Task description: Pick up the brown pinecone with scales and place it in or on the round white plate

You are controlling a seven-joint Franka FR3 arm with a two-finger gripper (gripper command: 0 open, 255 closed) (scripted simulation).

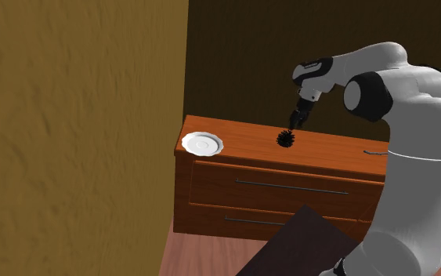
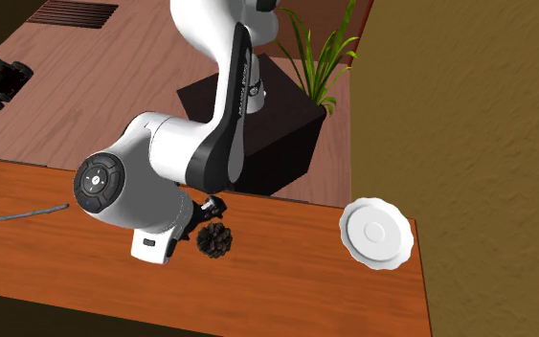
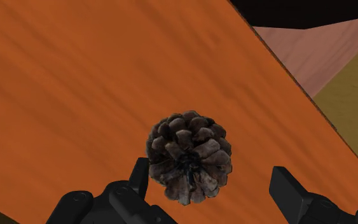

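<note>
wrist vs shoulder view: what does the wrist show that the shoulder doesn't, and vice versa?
Wrist view adds: the fingers standing open on either side of the pinecone, one close beside it, the other clearly apart, and its brown scales in detail.
Shoulder view adds: the white plate, bare, at the dresser's end toward that view's left, away from the cone, plus the arm.
Shared: the pinecone on the wood top with the gripper just above it.

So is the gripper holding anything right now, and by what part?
Nothing is held. The gripper stands open astride the pinecone on the dresser top, one finger clearly apart from it.
</note>
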